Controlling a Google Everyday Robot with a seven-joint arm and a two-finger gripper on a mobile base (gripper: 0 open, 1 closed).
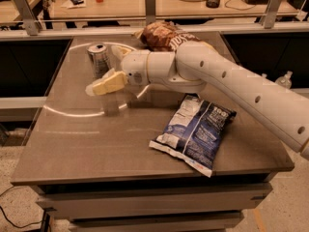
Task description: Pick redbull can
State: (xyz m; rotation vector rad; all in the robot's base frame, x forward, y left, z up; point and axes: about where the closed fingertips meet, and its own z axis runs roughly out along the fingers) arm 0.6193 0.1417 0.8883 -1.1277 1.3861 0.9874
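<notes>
The redbull can [98, 57] stands upright at the back left of the grey table [96, 144]. It is slim and silvery-grey with a pull-tab top. My gripper [103, 70] reaches in from the right at the end of the white arm [217, 81] and is open. Its near cream finger [105, 83] lies just in front of the can's base. Its far finger [118, 52] shows behind the can's right side. The can is not gripped.
A blue and white chip bag [195, 132] lies flat at the front right of the table. A brown chip bag [161, 35] lies at the back, behind the arm. A counter with a rail runs behind the table.
</notes>
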